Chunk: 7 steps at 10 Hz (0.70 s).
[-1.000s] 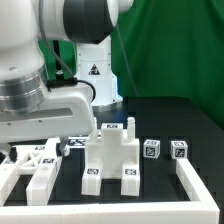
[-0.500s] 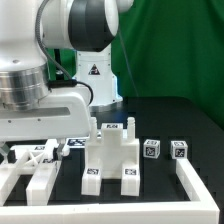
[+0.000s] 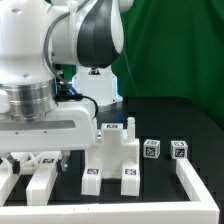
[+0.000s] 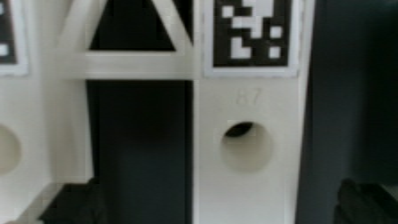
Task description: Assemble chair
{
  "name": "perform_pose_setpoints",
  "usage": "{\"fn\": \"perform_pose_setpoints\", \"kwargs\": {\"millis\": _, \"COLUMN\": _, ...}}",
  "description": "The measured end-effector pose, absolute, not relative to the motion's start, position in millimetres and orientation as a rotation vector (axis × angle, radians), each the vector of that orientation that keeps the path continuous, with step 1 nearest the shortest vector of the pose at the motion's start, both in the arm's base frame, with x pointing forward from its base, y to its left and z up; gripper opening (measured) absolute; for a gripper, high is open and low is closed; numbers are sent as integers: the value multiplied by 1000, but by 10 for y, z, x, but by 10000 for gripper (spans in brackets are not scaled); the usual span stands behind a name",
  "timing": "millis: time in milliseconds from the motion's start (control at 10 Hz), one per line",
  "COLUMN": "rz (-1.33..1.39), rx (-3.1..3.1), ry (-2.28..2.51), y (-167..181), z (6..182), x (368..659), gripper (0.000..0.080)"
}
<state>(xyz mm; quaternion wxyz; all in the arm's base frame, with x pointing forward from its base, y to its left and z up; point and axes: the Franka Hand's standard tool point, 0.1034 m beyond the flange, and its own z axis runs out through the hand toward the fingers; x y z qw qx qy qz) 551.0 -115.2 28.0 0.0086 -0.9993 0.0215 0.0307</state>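
In the wrist view a white chair bar (image 4: 246, 160) with a round hole and a square tag (image 4: 258, 35) runs straight between my fingers. My gripper (image 4: 222, 208) is open, and its dark fingertips (image 4: 71, 205) stand apart on either side of the bar without touching it. In the exterior view my hand hangs low over a white frame piece (image 3: 45, 172) at the exterior view's left, and its fingertips show there. A stepped white chair block (image 3: 112, 155) with tags stands in the middle. Two small tagged cubes (image 3: 151, 150) (image 3: 179, 149) sit to its right.
A white rail (image 3: 190, 178) borders the black table at the front and at the exterior view's right. The arm's base (image 3: 95, 80) stands behind the stepped block. A second white bar (image 4: 27, 120) lies beside the one between my fingers.
The arm has sunk lower over the frame piece at the left. The chair parts have not moved.
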Motion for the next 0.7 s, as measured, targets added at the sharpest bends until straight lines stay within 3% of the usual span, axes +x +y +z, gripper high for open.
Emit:
{"fn": "perform_pose_setpoints", "kwargs": {"millis": 400, "rz": 79, "rx": -3129, "ry": 54, "y": -1071, "z": 169, "x": 5516, "gripper": 649}}
{"fn": "perform_pose_setpoints", "kwargs": {"millis": 500, "rz": 80, "rx": -3129, "ry": 54, "y": -1071, "z": 166, "x": 5514, "gripper": 539}}
{"fn": "perform_pose_setpoints", "kwargs": {"millis": 600, "rz": 80, "rx": -3129, "ry": 54, "y": -1072, "z": 165, "x": 5513, "gripper": 539}}
{"fn": "perform_pose_setpoints", "kwargs": {"millis": 700, "rz": 80, "rx": -3129, "ry": 54, "y": -1072, "z": 165, "x": 5513, "gripper": 354}}
